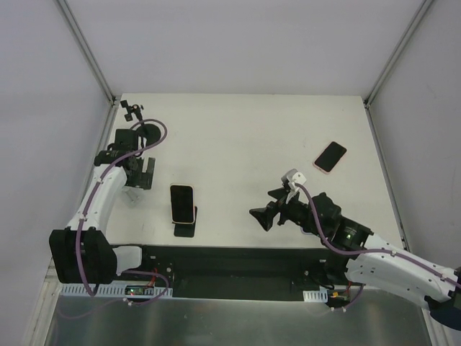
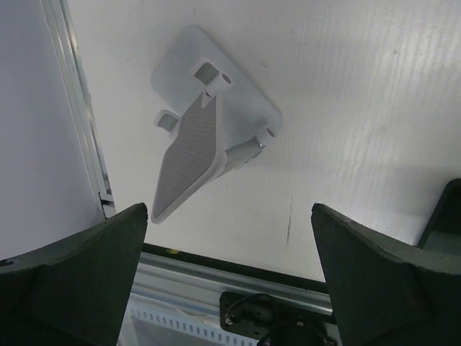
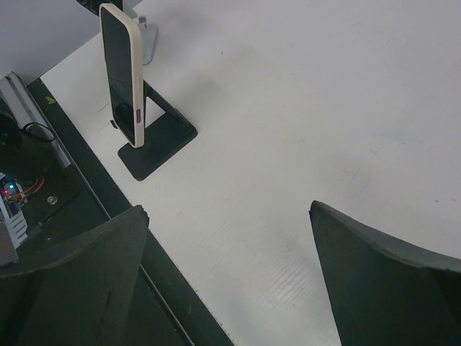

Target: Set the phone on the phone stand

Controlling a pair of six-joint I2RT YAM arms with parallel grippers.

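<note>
A phone in a pale case (image 1: 182,202) stands upright on a black phone stand (image 1: 186,229) near the table's front edge; both show in the right wrist view, phone (image 3: 121,72) and stand (image 3: 158,141). A second phone in a pink case (image 1: 330,156) lies flat at the right. A white phone stand (image 1: 132,196) sits empty at the left, also seen in the left wrist view (image 2: 209,133). My left gripper (image 1: 147,173) (image 2: 229,216) is open and empty above the white stand. My right gripper (image 1: 263,207) (image 3: 227,209) is open and empty, right of the black stand.
The table's front edge with a black strip and metal rail (image 2: 238,277) lies just below both grippers. White walls and frame posts (image 1: 90,54) enclose the table on the left, back and right. A small black clamp (image 1: 132,110) stands at the back left corner.
</note>
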